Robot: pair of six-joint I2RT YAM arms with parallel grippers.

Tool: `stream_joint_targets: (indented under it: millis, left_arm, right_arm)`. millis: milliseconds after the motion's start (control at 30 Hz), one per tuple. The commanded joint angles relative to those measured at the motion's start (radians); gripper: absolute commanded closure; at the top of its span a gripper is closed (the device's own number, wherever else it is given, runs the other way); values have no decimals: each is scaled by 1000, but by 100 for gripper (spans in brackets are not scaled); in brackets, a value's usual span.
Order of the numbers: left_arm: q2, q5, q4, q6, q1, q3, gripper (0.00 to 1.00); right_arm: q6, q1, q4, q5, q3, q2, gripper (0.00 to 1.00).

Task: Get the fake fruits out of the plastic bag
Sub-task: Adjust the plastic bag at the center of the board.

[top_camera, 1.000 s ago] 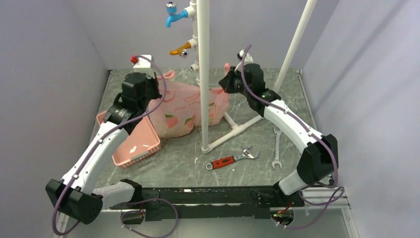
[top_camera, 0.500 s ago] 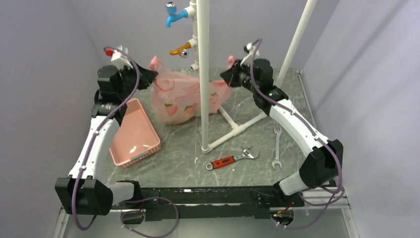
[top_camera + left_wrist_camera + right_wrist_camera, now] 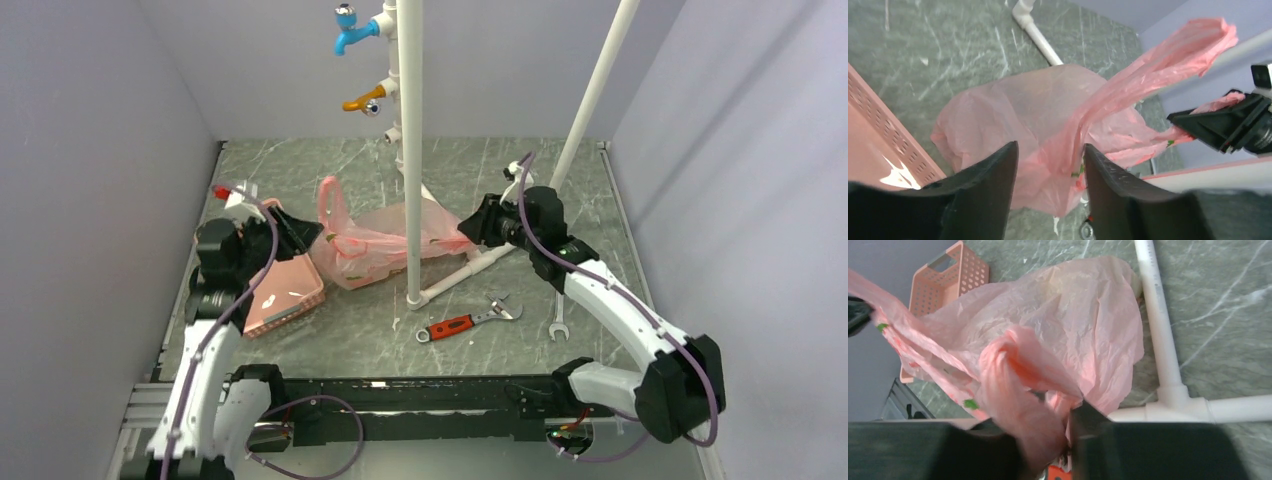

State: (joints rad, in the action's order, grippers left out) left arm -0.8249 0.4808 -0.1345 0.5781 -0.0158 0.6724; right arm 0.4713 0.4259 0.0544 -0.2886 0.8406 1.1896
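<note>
Left of the white upright pipe (image 3: pixel 411 150), the plastic bag (image 3: pixel 365 245) lies slumped on the bench. Its body lies behind the pipe and a smaller lobe reaches to the pipe's right. One handle loop (image 3: pixel 328 200) stands up left of the pipe.

Left end effector (image 3: pixel 300 231): farther left of the pipe than the bag, at the bag's left edge, above the far corner of the pink slotted basket (image 3: pixel 285 295). Wrist view: jaws parted, with a stretched strip of handle film running up through the gap, not pinched.

Right end effector (image 3: pixel 472 225): just right of the pipe, at the bag's right tip. Wrist view: bunched handle plastic sits between partly parted jaws. Cannot tell whether it is nipped or loose.

Fake fruits: none seen in any view. The green flecks on the film read as print. No clear bulge shows, so whether fruit sits in the folds is undetermined.

Judgement: the step in hand is working the bag open from its two handles, and no fruit is out on the bench. The next move calls for one firm hold on the film, the mouth spread wide, and then a reach inside or a tip-out. The pipe stands between the two arms, so the film may snag on it.
</note>
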Motion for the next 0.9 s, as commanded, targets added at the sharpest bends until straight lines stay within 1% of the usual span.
stream_joint_targets:
  millis: [0, 67, 167, 233, 333, 433, 500, 567, 633, 700, 800, 867]
  left_arm:
    - [174, 43, -101, -46, -11, -10, 33]
    - [206, 62, -184, -78, -11, 17, 25]
    - [209, 78, -278, -143, -10, 108, 13]
    - [190, 95, -321, -183, -10, 186, 2]
    - [144, 89, -368, -245, -1, 292, 1]
    - [78, 15, -436, -356, 52, 409, 1]
    - [14, -33, -476, -424, 96, 483, 1]
    - [-61, -38, -512, -479, 121, 552, 1]
    - [-148, -43, -587, -517, 143, 675, 1]
    - [-228, -35, -638, -558, 174, 755, 1]
    - [-305, -91, -703, -623, 272, 850, 1]
    - [-333, -102, -703, -631, 311, 858, 1]
  right_arm:
    - [-59, -8, 68, 24, 2, -92, 58]
    - [-74, -7, 94, 20, 13, -114, 51]
    - [-87, -6, 153, 13, 54, -117, 35]
    - [-95, -7, 190, -1, 86, -111, 24]
    - [-130, -8, 259, 8, 147, -106, 10]
    - [-189, -7, 388, 89, 259, -78, 2]
    - [-231, -9, 454, 93, 340, -39, 1]
    - [-247, -9, 530, 96, 440, 14, 1]
    - [-263, -8, 596, 47, 531, 70, 1]
    - [-281, -9, 663, 27, 605, 117, 1]
    - [-329, -6, 743, 25, 677, 164, 2]
    - [-348, -5, 758, 10, 687, 172, 3]
